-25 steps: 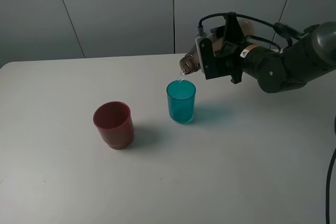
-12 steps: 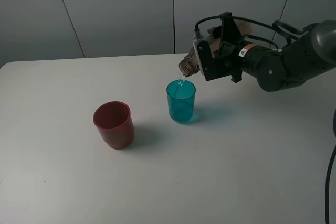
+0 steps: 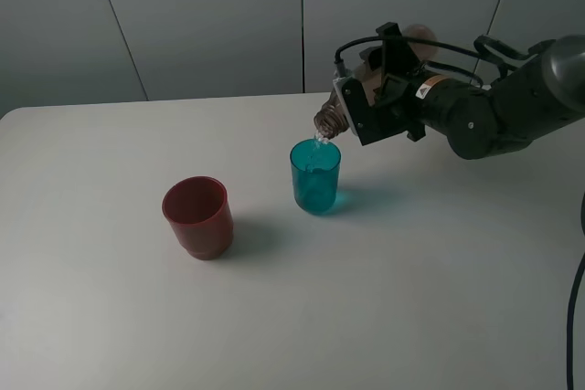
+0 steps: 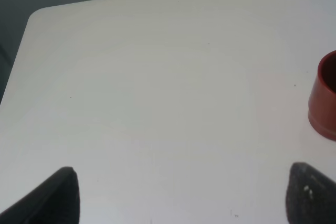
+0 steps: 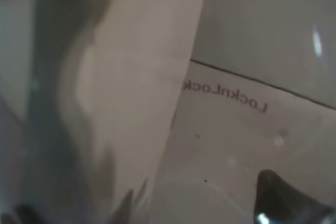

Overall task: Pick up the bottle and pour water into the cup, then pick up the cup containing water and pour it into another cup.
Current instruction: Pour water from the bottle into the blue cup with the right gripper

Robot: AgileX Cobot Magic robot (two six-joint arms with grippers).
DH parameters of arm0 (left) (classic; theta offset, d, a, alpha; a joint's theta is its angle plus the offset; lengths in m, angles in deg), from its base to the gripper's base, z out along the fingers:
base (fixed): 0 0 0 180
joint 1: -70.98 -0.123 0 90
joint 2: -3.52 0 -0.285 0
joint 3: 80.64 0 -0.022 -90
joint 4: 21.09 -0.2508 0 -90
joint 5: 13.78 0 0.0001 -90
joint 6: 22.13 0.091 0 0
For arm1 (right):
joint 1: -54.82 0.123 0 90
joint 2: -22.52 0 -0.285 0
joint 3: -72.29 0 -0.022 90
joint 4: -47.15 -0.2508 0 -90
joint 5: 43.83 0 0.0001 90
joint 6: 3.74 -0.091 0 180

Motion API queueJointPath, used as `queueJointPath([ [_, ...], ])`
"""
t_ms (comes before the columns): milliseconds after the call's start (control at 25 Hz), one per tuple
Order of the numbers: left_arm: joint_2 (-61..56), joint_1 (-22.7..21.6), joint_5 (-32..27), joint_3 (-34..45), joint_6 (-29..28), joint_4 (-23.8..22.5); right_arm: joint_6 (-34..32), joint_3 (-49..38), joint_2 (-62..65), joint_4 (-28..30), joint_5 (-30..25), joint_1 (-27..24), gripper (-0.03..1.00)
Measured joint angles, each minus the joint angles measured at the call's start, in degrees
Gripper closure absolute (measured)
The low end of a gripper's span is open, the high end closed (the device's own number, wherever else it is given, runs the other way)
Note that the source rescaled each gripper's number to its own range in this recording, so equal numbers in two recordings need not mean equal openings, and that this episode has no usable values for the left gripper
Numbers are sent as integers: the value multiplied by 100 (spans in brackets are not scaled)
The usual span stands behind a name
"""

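My right gripper (image 3: 379, 98) is shut on the smoky grey-brown bottle (image 3: 331, 118), tipped with its neck down just above the teal cup (image 3: 315, 176). A thin stream of water falls from the neck into the cup. The teal cup stands upright at the table's middle and holds some water. The dark red cup (image 3: 197, 216) stands upright to its left; its side also shows in the left wrist view (image 4: 324, 98). The right wrist view is filled by the bottle's translucent wall (image 5: 131, 103). My left gripper (image 4: 178, 192) is open over bare table, empty, with only its fingertips (image 4: 58, 195) showing.
The white table (image 3: 366, 299) bears only the two cups. Its far edge meets a grey panelled wall (image 3: 210, 15). The right arm's black cables (image 3: 457, 43) arch above the wrist.
The bottle has tilted a little more, its rear end rising, while its neck stays over the teal cup. The water keeps flowing. The cups have not moved.
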Motion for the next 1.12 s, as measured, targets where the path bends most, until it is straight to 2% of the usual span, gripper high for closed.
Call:
queueJointPath([
  [1120,0,0,0,0,0,0,916,0,0,105,212,0,97],
])
